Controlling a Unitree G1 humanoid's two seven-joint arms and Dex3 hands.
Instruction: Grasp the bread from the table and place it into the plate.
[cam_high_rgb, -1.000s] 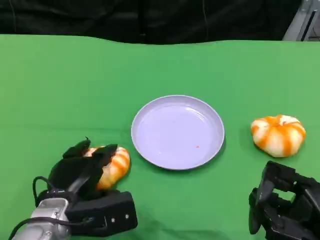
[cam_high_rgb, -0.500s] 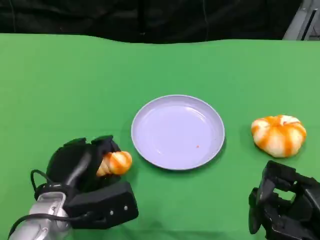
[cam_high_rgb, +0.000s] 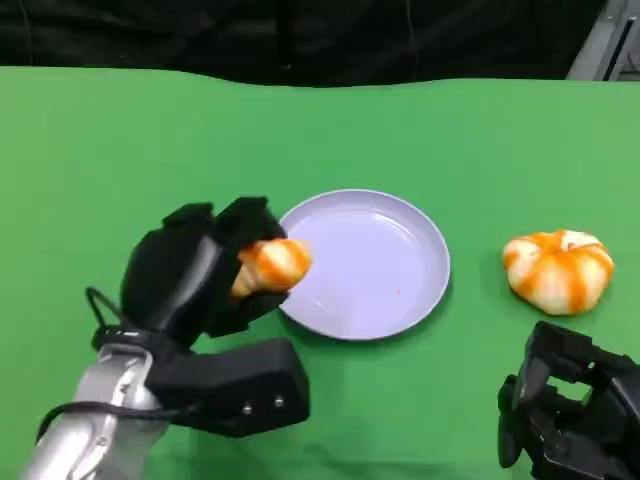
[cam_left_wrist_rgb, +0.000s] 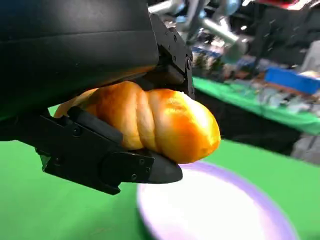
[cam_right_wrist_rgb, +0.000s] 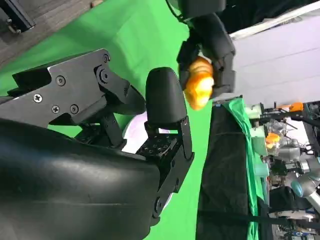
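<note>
My left hand (cam_high_rgb: 200, 270) grips a twisted orange-and-white bread (cam_high_rgb: 270, 265) and holds it in the air at the left rim of the lavender plate (cam_high_rgb: 400, 235). The left wrist view shows that bread (cam_left_wrist_rgb: 150, 117) clamped between the black fingers (cam_left_wrist_rgb: 115, 162), with the plate (cam_left_wrist_rgb: 220, 205) below it. A second, round striped bread (cam_high_rgb: 557, 270) lies on the green cloth to the right of the plate. Low at the right, my right hand (cam_high_rgb: 570, 415) sits near the table's front edge, fingers closed and holding nothing. The right wrist view shows the left hand (cam_right_wrist_rgb: 210, 45) with the bread (cam_right_wrist_rgb: 198, 85) far off.
The green cloth (cam_high_rgb: 120, 150) covers the whole table, ending at a dark backdrop at the far edge. A small orange crumb (cam_high_rgb: 396, 293) lies inside the plate. Cluttered shelves and equipment stand beyond the table in the wrist views.
My left hand has lifted the twisted bread off the cloth and carried it up and to the right, from the lower left to the plate's left rim. The right hand has stayed still.
</note>
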